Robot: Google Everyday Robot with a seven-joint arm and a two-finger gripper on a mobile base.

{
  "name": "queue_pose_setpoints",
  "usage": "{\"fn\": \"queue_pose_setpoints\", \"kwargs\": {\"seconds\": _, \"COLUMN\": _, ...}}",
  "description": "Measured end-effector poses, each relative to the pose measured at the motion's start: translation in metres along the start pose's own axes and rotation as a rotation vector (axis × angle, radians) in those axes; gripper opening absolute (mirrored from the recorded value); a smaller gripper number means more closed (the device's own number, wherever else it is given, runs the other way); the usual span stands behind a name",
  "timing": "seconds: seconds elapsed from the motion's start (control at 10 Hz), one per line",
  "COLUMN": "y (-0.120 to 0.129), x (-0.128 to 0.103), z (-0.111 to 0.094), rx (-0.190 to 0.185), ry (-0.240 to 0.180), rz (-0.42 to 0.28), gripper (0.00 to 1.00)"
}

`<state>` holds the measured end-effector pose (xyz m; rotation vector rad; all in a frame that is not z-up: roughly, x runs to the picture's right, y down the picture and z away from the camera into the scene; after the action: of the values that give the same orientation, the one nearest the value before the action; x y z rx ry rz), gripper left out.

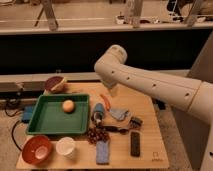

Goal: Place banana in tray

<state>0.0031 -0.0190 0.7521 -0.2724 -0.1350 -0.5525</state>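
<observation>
The green tray (50, 122) lies at the left of the wooden surface (147, 107), with a round orange fruit (68, 105) inside it. I cannot tell which piece beside it is the banana. At centre frame the pincer (111, 91) hangs spread, gripping nothing, under the bend of the arm (150, 85).

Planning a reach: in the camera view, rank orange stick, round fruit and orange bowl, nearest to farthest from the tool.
The tool hangs under the arm, mid-table.
1. orange stick, just below it.
2. round fruit, left, in the tray.
3. orange bowl, front-left corner.
</observation>
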Motion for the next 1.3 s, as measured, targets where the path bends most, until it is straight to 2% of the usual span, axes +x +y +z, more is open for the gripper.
{"fn": "queue_pose_setpoints", "kwargs": {"seconds": 0.2, "y": -0.016, "x": -0.013, "z": 0.007, "rx": 0.01, "ry": -0.004, "rz": -0.031, "gripper": 0.8}}
{"fn": "queue_pose_setpoints", "kwargs": {"seconds": 0.5, "y": -0.025, "x": -0.018, "z": 0.015, "rx": 0.024, "ry": -0.008, "rz": -0.057, "gripper": 0.8}}
{"fn": "queue_pose_setpoints", "kwargs": {"seconds": 0.8, "y": -0.046, "x": -0.041, "z": 0.025, "rx": 0.04, "ry": -0.024, "rz": -0.094, "gripper": 0.8}}
{"fn": "queue_pose_setpoints", "kwargs": {"seconds": 1.0, "y": -0.053, "x": -0.042, "z": 0.031, "rx": 0.057, "ry": -0.028, "rz": -0.113, "gripper": 0.8}}
{"fn": "queue_pose_setpoints", "kwargs": {"seconds": 1.3, "y": -0.066, "x": -0.058, "z": 0.037, "rx": 0.074, "ry": -0.052, "rz": -0.155, "gripper": 0.8}}
